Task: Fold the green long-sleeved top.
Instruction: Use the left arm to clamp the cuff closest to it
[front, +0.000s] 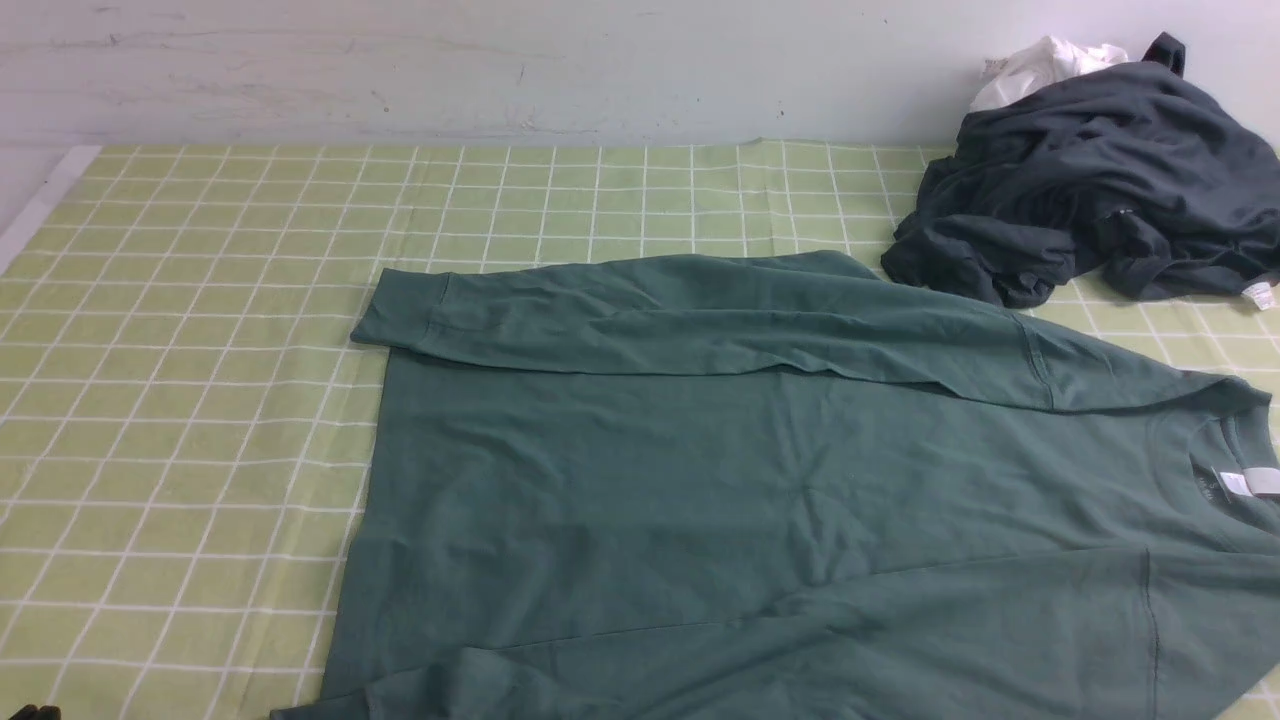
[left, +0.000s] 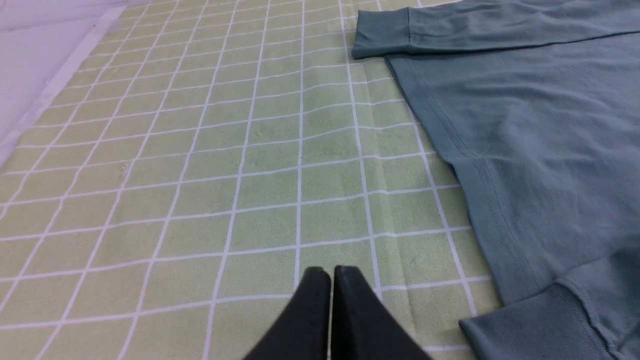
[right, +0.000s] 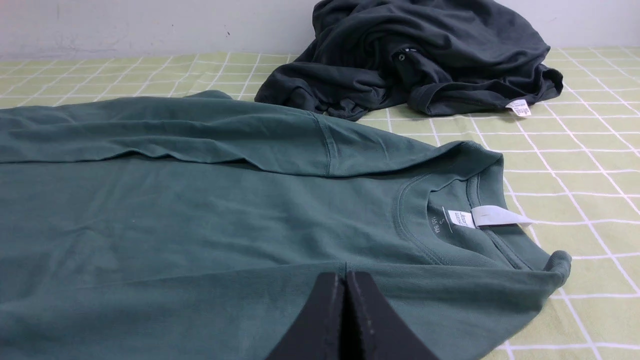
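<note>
Entry, nearest first.

1. Left pincer (left: 330, 272): jaws pressed together, empty, over bare checked cloth (left: 200, 175) near the tabletop's (front: 180, 400) near edge, just beside the hem but apart from it.
2. Right pincer (right: 345, 277): jaws together, holding nothing, over the near shoulder close to the neck.
3. Green long-sleeved top (front: 700, 480): lay flat across the middle of the tabletop, hem toward the left edge, neck toward the right edge, neck label (right: 492, 216) showing. Near sleeve (front: 800, 650) lay inward along the near side, its cuff by the hem. Far sleeve (front: 700, 310) was folded across the body, cuff reaching the hem end.
4. Dark charcoal garment (front: 1100, 210): heaped at the far right corner, just beside the top's far shoulder.
5. White cloth (front: 1040, 65): behind that heap, against the wall.

Step, as judged: sleeves appeared turned in and the body fold was not yet made. The next move would call for both pincers to open, pinch hem and shoulder together, and carry the fabric over evenly.
</note>
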